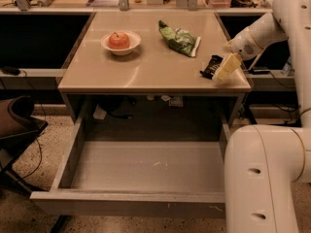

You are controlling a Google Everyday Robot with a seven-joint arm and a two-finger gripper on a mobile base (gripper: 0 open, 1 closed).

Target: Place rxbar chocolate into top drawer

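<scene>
The rxbar chocolate (210,65), a small black-wrapped bar, lies on the tan table top near its right front corner. My gripper (226,68), pale yellow at its tip, reaches in from the right and sits right at the bar's right end, partly covering it. The top drawer (146,168) is pulled wide open below the table. Its grey bottom is bare and its scuffed front panel (126,203) is nearest the camera.
A white bowl with an apple (120,41) stands at the table's back left. A green-and-white chip bag (178,38) lies at the back middle. My white arm is at the drawer's right side. A dark chair (14,125) is on the left.
</scene>
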